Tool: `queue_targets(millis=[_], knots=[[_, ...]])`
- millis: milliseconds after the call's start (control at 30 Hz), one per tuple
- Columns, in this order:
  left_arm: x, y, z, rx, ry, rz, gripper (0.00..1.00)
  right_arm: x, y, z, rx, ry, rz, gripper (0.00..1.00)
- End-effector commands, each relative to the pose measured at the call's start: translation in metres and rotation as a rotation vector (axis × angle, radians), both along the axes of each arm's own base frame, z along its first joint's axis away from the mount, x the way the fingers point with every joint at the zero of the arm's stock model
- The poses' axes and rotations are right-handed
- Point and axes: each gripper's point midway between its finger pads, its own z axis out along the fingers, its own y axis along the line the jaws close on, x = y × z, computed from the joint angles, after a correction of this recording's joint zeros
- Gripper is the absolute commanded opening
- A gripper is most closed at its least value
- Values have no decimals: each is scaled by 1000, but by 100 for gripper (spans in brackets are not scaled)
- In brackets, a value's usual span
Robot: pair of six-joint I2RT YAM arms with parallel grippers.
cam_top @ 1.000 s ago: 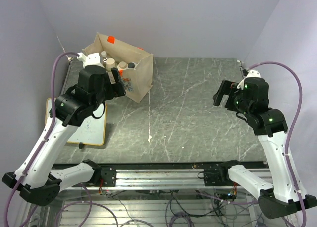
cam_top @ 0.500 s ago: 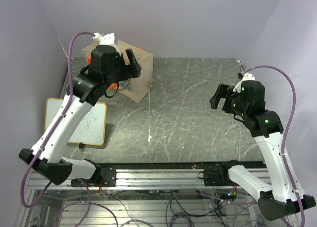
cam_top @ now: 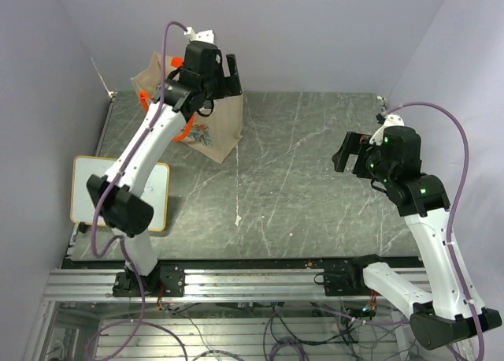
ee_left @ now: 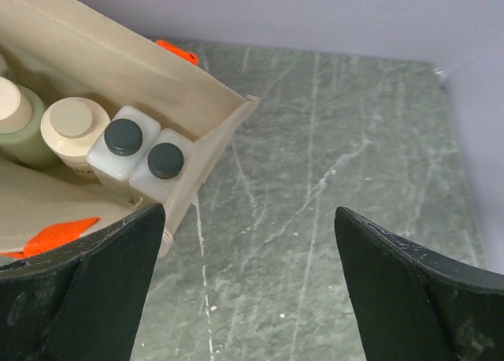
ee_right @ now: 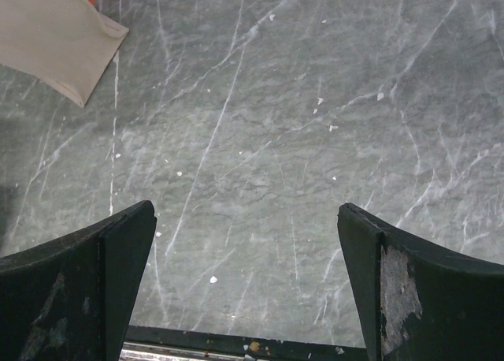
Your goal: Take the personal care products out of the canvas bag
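Dark-capped bottles in canvas bag, off-centre beneath spread left jaws

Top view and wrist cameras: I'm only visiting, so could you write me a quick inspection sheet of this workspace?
Surface: grey marbled table with a few white specks.
Job's things: canvas bag standing at the far left. Inside it are two white bottles with dark caps, a cream-capped bottle and a greenish bottle.
Clutter: whiteboard lying flat at the near left.
Grippers: left gripper open, above the bag's corner. Right gripper open, over bare table.
Cables: purple cables along both arms, loose wires under the front rail.
Surroundings: plain lilac walls, nothing else seen.
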Motion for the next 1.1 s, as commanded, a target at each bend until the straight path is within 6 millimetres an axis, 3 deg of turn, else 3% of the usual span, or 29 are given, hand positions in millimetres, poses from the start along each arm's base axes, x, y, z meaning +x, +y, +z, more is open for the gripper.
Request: queue_targets(millis=[0, 167, 300, 433, 567, 800, 1067], knots=[[30, 13, -11, 60, 16, 26, 99, 4, -3, 14, -13, -50, 2, 100], [46, -7, -56, 123, 113, -89, 98, 6, -5, 7, -28, -34, -9, 100], [48, -19, -89, 126, 203, -154, 85, 8, -6, 5, -29, -28, -14, 100], [51, -30, -106, 110, 242, -196, 75, 11, -7, 0, -37, -14, -26, 100], [50, -38, -114, 95, 258, -242, 57, 13, -6, -7, -41, 8, -25, 100], [35, -57, -117, 23, 296, -343, 8, 15, -1, -12, -26, 26, -6, 100], [-2, -86, -107, -41, 304, -451, 7, 16, 8, -21, 0, 56, 15, 100]])
